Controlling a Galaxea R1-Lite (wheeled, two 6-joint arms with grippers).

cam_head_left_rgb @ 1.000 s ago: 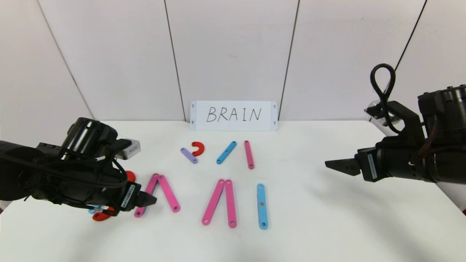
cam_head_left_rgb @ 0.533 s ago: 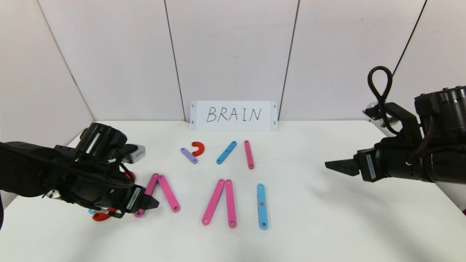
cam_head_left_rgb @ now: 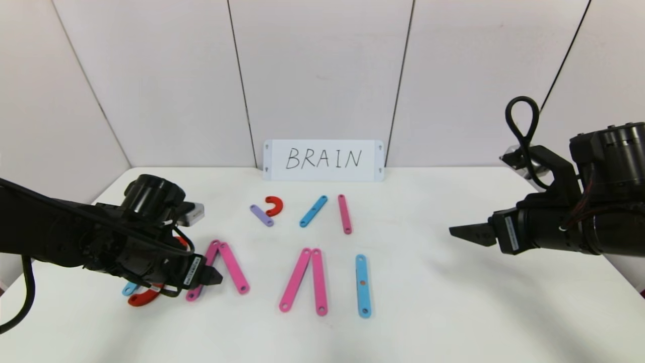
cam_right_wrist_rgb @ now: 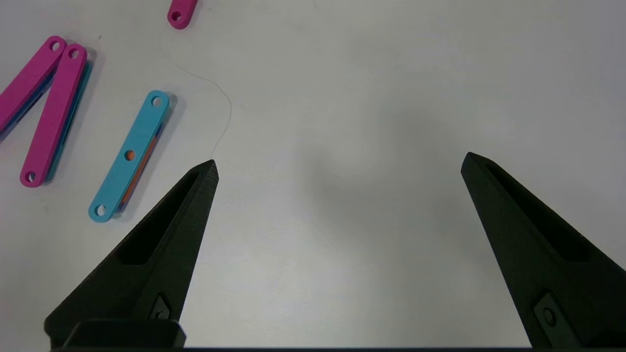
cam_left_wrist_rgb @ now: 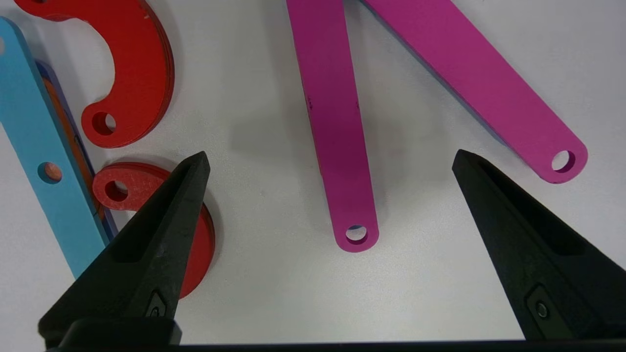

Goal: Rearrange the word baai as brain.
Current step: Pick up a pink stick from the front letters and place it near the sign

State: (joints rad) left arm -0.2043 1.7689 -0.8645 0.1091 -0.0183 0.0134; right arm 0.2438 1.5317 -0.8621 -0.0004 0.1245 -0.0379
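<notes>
The front row reads as baai. Its B, a blue strip with red curves, is mostly hidden under my left arm. Then come an A of two pink strips, a second pink A and a blue I. My left gripper is open and empty, low over the first A's left pink strip. In the left wrist view that strip's end lies between the jaws, with the red curves and blue strip to one side. My right gripper is open and empty above bare table at the right.
Spare pieces lie behind the row: a lilac strip, a red curve, a blue strip and a pink strip. A white card handwritten BRAIN stands against the back wall.
My left arm has shifted a little to the right and lower toward the first A's left strip. The right arm has hardly moved. No piece has moved.
</notes>
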